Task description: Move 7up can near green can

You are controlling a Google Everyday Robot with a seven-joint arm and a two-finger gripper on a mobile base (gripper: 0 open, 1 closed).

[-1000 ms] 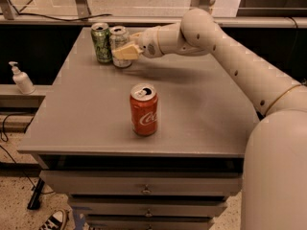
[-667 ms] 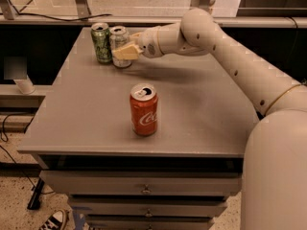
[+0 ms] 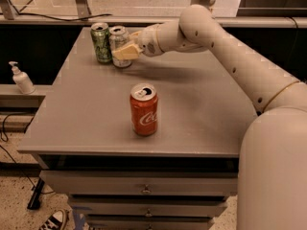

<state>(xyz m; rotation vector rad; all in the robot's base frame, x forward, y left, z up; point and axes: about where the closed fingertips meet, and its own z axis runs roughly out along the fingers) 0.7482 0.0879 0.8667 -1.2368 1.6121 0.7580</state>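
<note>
The silver-grey 7up can (image 3: pixel 118 36) stands upright at the back left of the grey table (image 3: pixel 206 104). It is right beside the green can (image 3: pixel 101 43), which stands just to its left, the two nearly touching. My gripper (image 3: pixel 123 48) reaches in from the right at can height. Its cream fingers (image 3: pixel 125 52) sit on either side of the 7up can and are opening. The near finger covers the can's lower front.
A red cola can (image 3: pixel 144 110) stands upright, opened, at the middle front of the table. A white pump bottle (image 3: pixel 21 79) sits on a ledge to the left. Drawers (image 3: pixel 144 190) lie under the table top. My arm spans the right side.
</note>
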